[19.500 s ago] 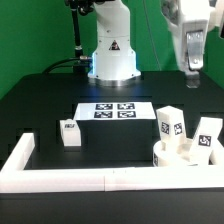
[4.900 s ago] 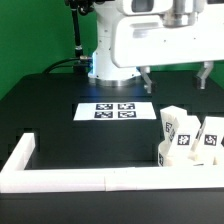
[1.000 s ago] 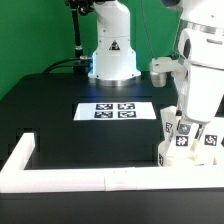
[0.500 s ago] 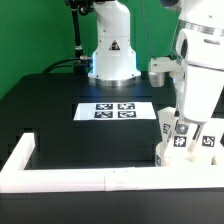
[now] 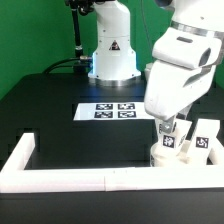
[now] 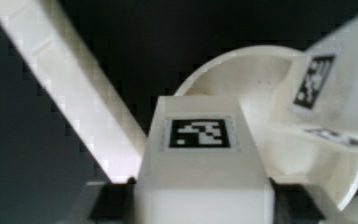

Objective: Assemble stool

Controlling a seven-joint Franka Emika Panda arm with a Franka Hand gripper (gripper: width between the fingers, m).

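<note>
My gripper (image 5: 168, 130) is shut on a white leg block (image 5: 168, 140) that carries a square tag. It holds the block at the round white seat (image 5: 180, 157), at the front right of the exterior view. In the wrist view the tagged block (image 6: 201, 140) sits between both dark fingers (image 6: 117, 200), which touch its sides, with the gripper (image 6: 208, 198) closed around it. The seat's curved rim (image 6: 247, 75) lies just beyond. Another tagged leg block (image 5: 206, 138) stands on the seat to the exterior view's right and also shows in the wrist view (image 6: 314, 80).
The marker board (image 5: 113, 110) lies flat mid-table in front of the robot base (image 5: 112, 55). The long white border wall (image 5: 70, 179) runs along the front edge with a short arm (image 5: 22, 150) at the exterior view's left; it shows in the wrist view (image 6: 60, 90).
The hand has swung and tilted toward the exterior view's left with the leg block in its grip. The small leg seen much earlier at the left is gone from there.
</note>
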